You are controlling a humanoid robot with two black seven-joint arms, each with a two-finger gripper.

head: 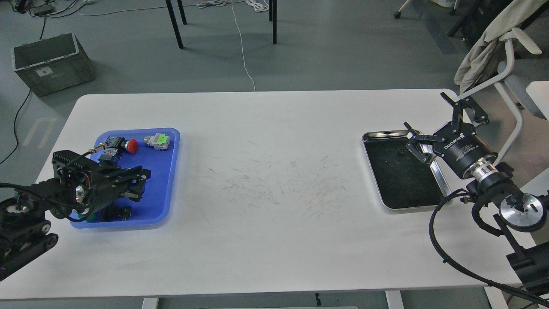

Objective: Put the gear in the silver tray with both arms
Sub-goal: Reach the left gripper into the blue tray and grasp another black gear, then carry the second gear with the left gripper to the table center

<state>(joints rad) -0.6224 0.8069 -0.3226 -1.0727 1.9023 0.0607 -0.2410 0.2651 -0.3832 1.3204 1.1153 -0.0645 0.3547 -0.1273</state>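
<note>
1. Silver tray (401, 174) lies near the counter's right edge.
2. Right tool (433, 124), spread wide, hovers over its far right corner.
3. Left tool (139, 182) is over the blue tray (169, 171); spread unclear.

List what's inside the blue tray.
In the blue tray: a red-button part, a grey-green part and dark parts. The left gripper covers the middle.

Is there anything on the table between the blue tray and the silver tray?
Nothing visible: the table between the blue tray and the silver tray shows only scuff marks.
</note>
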